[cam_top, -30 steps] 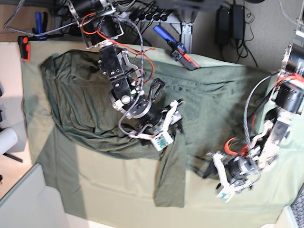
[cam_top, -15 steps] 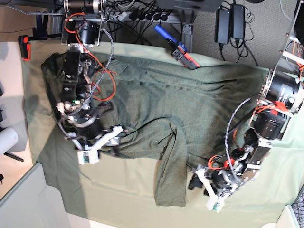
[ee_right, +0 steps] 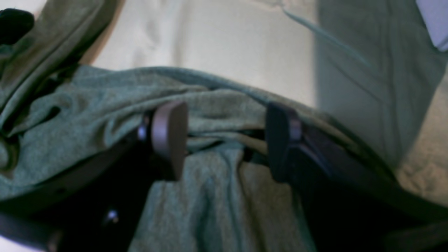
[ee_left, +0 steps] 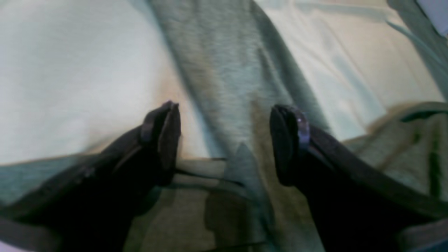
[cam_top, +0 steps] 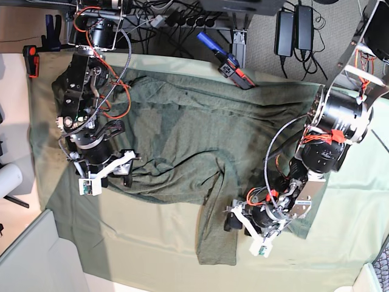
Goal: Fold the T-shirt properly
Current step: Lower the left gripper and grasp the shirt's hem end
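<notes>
Lower centre of the base view: left gripper (cam_top: 244, 226) — jaws wide, empty — sits beside the T-shirt (cam_top: 200, 131) sleeve, whose long axis runs downward. Farther left, right gripper (cam_top: 108, 176), also spread, hovers well above a bunched edge.

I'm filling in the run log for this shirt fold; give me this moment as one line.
phase: regrasp | T-shirt: spread flat, sleeve sticking out | left gripper: open at sleeve | right gripper: open over hem
</notes>
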`<state>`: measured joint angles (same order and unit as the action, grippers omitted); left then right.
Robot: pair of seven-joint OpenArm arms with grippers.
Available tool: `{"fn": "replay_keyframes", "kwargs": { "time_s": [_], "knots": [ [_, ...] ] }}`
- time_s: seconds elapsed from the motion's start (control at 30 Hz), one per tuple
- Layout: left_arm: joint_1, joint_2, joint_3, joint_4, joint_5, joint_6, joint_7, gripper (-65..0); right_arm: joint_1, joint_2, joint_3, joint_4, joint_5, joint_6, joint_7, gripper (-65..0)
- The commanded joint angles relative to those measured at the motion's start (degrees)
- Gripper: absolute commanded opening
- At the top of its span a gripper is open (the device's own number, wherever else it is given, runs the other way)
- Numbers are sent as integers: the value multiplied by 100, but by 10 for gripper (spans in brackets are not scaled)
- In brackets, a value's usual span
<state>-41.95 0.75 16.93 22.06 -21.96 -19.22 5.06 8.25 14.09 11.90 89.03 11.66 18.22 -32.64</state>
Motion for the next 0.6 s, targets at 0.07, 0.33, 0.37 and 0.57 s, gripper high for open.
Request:
{"fn": "replay_keyframes", "kwargs": {
  "time_s": [0.07,0.33,0.37,0.57],
  "knots": [
    [-173,20,-9,79,-26,-9,-94,-220,107,44,39,120,149,2,131,-296],
    [118,179,-9,81,267,-9,-229,-220,107,35,39,120,144,2,111,-296],
    [120,225,-9,81,302,-7,-229,-220,105,35,39,120,144,2,111,-296],
    [118,437,-9,81,448,-4,-365,-221,105,33,39,120,144,2,96,-296]
  ]
}}
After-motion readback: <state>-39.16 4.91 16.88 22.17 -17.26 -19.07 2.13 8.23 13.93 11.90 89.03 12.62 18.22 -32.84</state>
